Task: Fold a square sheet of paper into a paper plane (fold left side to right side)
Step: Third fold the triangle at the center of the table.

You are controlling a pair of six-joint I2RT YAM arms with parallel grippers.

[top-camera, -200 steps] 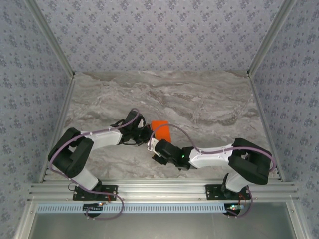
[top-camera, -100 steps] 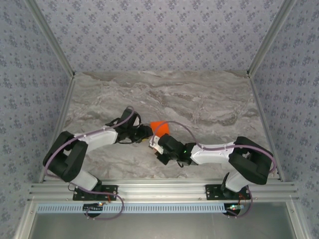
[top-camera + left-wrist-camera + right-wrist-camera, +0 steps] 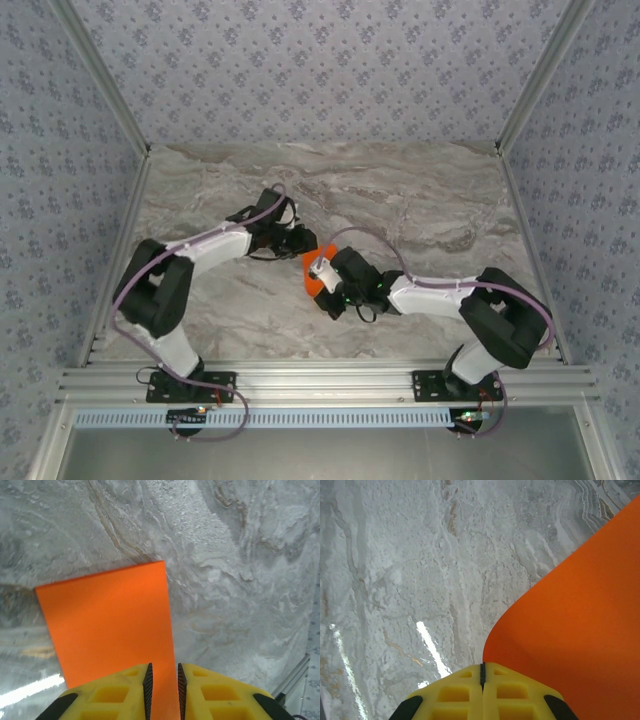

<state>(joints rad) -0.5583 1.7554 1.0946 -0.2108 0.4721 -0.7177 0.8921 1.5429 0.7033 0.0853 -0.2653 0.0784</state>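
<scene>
Halfway through the left-to-right fold at best, judging by the lie of the paper. Nearest the right wrist lens, note the yellow-fingered right gripper [image 3: 482,666], pressed together with no gap and pinching one edge of the thin, bright orange square sheet of paper [image 3: 580,610], lifted there in a smooth, uncreased curl above the grey marbled tabletop [image 3: 395,560]. Close to the left wrist lens, note the left gripper [image 3: 164,672], yellow too, parted by a narrow slot and clamped on nothing, poised over the right-hand edge of the flat part of the sheet, contact with the paper impossible to tell, bare stone beyond. From above, find the sheet mid-tabletop between the two wrists, largely hidden under the right one. To do this step well: carry the pinched edge across in a low arc, never pulling hard enough to drag the flat part; use the left gripper as a hold-down against sliding; lay edge on edge and corner on corner before letting go; only then press along the bend, middle outward, for a straight crease. Expect spring-back from such thin paper, and a skewed plane from any mismatch now.
</scene>
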